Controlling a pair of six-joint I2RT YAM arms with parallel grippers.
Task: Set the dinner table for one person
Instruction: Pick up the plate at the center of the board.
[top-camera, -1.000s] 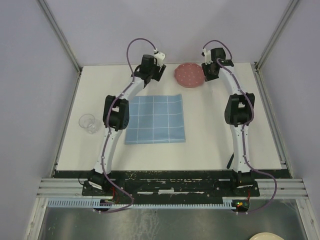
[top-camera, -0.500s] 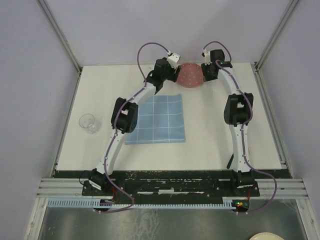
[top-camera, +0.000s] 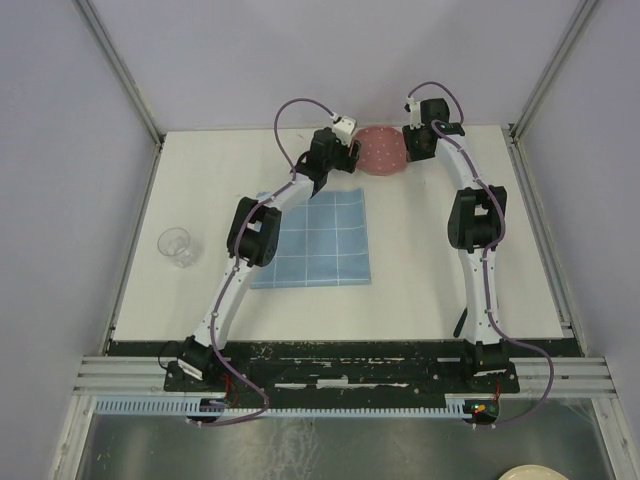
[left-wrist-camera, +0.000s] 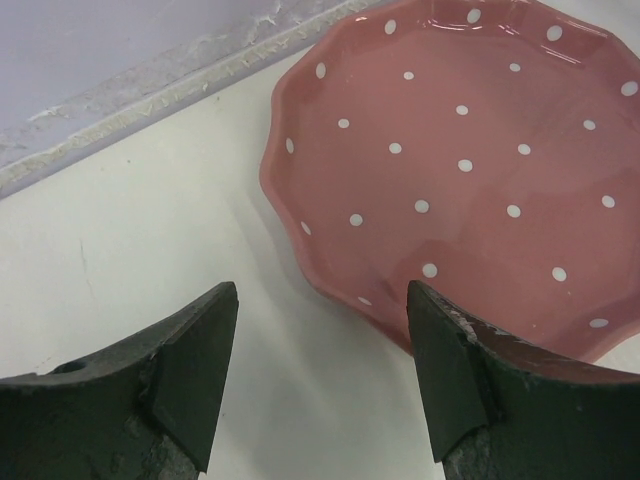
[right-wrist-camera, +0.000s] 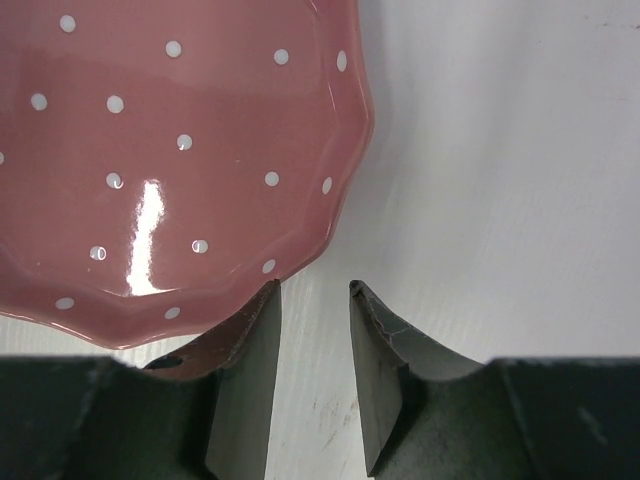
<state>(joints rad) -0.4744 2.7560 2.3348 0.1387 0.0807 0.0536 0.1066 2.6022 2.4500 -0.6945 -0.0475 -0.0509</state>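
We saw a pink dotted plate (top-camera: 385, 152) at the back, a blue grid placemat (top-camera: 325, 245) nearer, a clear glass (top-camera: 176, 247) leftward.

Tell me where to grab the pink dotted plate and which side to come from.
Take the pink plate by its raised scalloped rim. It lies flat on the table, so only that lip offers a pinch, probably one finger over it and one outside. The open left gripper faces the plate's left edge, so coming in low from that side looks best.
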